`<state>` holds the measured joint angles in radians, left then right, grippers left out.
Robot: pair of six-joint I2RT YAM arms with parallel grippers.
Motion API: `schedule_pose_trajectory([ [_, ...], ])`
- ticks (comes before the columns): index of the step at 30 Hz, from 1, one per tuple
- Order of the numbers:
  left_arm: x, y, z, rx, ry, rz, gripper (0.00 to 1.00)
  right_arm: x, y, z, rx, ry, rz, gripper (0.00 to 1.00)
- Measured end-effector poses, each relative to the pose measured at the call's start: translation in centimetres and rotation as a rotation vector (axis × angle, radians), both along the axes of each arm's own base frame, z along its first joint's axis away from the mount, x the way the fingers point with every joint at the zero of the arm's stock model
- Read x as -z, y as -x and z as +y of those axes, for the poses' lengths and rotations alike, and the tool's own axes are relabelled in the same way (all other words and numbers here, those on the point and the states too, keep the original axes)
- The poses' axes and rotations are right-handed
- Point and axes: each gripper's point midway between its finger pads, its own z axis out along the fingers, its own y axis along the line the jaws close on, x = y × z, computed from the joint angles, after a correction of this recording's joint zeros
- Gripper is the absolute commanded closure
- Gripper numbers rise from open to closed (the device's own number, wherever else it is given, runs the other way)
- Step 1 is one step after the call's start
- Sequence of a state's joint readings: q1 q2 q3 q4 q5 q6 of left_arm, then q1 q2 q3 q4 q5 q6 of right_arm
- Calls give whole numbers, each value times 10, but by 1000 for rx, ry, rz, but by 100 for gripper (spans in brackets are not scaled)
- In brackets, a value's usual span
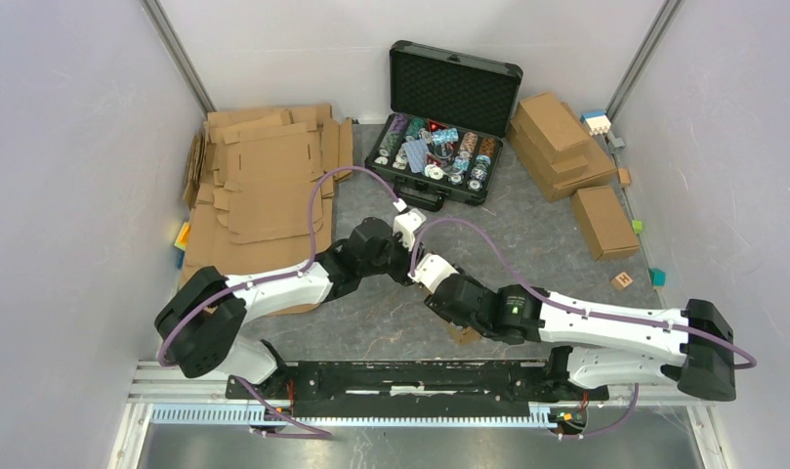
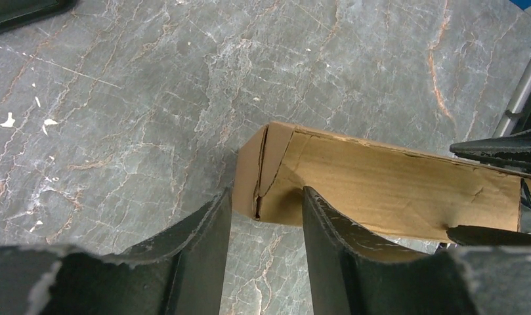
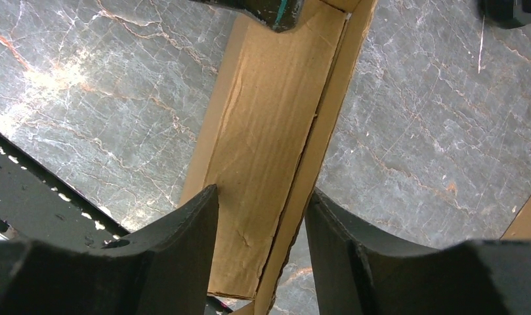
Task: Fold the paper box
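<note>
Now the paper box (image 2: 381,190) is up above the table (image 1: 547,249), its long axis running from the left gripper (image 2: 267,193) to the right gripper (image 3: 262,190). Left's jaws stand half-open, loose astride one end corner; whether right's half-spread jaws pinch it, I cannot tell.

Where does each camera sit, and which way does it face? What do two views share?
Top external: above and behind the arms, looking down on the table; left arm and right arm show, bases nearest.
Left wrist: on the left arm, looking down at one end of the box; the left end effector straddles it.
Right wrist: on the right arm, looking down along the box; the right end effector flanks it.
Shared: both wrist views show the same box above the table.
</note>
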<state>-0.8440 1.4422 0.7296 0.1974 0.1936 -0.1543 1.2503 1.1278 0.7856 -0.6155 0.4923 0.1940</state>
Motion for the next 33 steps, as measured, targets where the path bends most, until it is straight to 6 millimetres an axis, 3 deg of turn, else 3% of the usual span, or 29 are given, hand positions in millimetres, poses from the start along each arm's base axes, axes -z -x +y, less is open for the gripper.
schedule_pose_trajectory([
  [9, -6, -7, 0, 13, 78, -6, 51, -3, 1, -2, 1, -27, -4, 32],
  [15, -10, -3, -4, 47, 107, -10, 55, -7, 3, 0, 0, -60, 3, 3],
  [16, -11, -3, -5, 54, 113, -11, 56, -8, 3, 0, 1, -65, 2, 2],
  [20, -13, -2, -7, 65, 123, -13, 58, -7, 5, 3, -3, -70, 13, 2],
  [25, -15, -1, -9, 76, 131, -14, 62, 10, 6, 3, 13, -18, 44, 4],
  [33, -15, -1, -9, 77, 131, -14, 78, 17, 8, 4, 36, -16, 69, 36],
])
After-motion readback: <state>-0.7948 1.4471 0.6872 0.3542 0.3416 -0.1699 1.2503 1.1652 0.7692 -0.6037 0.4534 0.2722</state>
